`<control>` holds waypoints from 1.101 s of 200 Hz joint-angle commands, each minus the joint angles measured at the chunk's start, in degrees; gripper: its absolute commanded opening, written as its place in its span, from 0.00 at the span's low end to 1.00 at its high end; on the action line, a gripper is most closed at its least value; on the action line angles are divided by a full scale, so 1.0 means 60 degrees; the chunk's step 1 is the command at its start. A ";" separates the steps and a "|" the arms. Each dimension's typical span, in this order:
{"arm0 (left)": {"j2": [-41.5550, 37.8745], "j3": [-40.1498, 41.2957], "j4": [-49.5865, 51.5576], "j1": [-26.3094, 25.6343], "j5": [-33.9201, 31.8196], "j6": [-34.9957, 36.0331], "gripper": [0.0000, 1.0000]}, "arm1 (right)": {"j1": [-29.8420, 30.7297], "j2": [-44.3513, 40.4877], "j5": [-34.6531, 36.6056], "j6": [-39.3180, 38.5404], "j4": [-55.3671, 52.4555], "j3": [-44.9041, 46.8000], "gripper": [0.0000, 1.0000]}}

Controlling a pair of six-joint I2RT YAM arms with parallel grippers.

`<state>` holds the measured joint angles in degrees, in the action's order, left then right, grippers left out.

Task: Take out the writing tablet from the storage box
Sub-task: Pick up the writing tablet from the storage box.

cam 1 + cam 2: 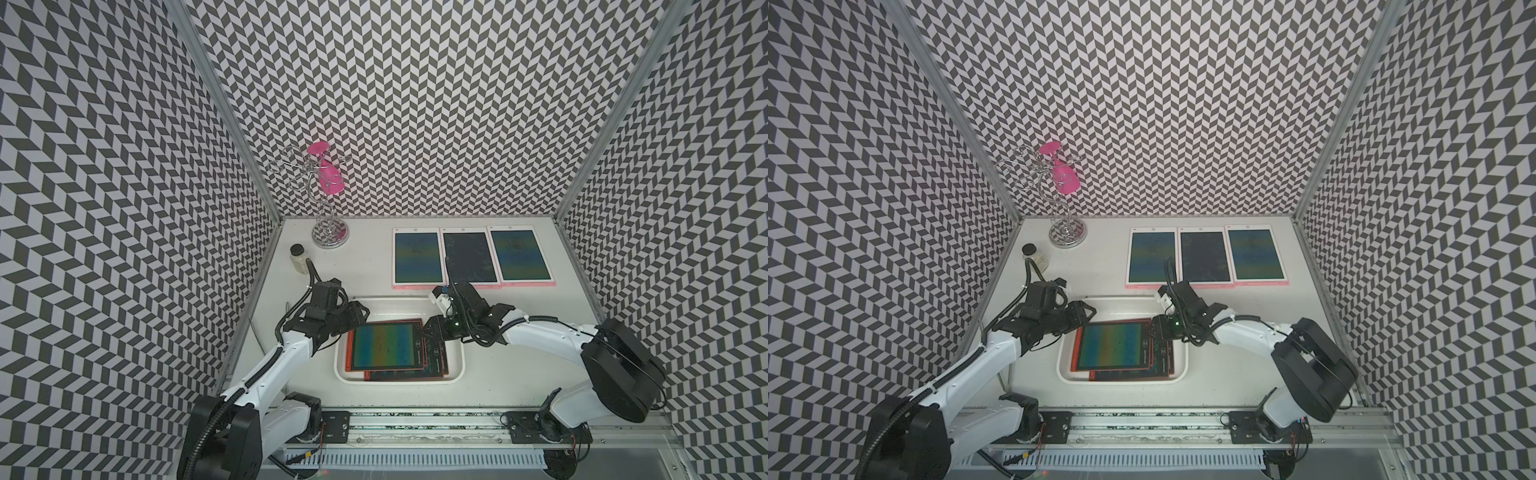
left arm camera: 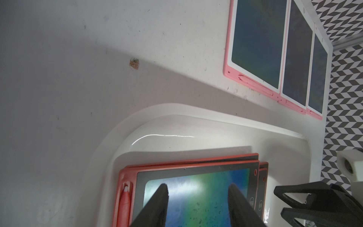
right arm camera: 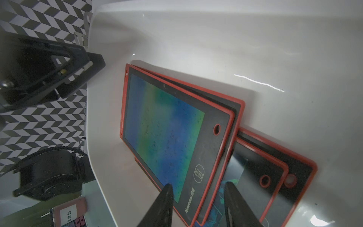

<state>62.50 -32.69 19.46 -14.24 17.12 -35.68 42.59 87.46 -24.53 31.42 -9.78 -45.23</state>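
Right, we're at the box (image 1: pixel 456 362) with both arms, and the top tablet (image 1: pixel 384 347) lies flat inside it on a skewed stack (image 3: pixel 275 176) of red tablets. Our left gripper (image 2: pixel 198 188) hangs over the tablet's screen at the box's left end, jaws apart, nothing between them. Our right gripper (image 3: pixel 198 186) sits at the box's right end over the tablet's button end, jaws apart too. Whether it touches, we cannot tell. Beyond the box's far side, three pink tablets (image 1: pixel 471 257) lie side by side on the table (image 1: pixel 365 266).
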 commanded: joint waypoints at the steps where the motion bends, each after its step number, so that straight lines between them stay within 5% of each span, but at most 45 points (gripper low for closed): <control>1: -0.0002 0.0086 0.0144 -0.0025 -0.0275 -0.0031 0.51 | 0.0065 0.0215 0.0223 0.0135 0.0531 -0.0291 0.43; 220: 0.0869 0.0630 -0.0488 -0.0262 -0.0591 -0.0205 0.50 | 0.0285 0.1224 0.0271 0.0301 0.0867 -0.0728 0.41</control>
<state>66.89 -29.91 17.39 -15.77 15.05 -36.12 43.77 93.89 -23.79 32.67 -7.20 -48.40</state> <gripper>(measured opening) 0.497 0.415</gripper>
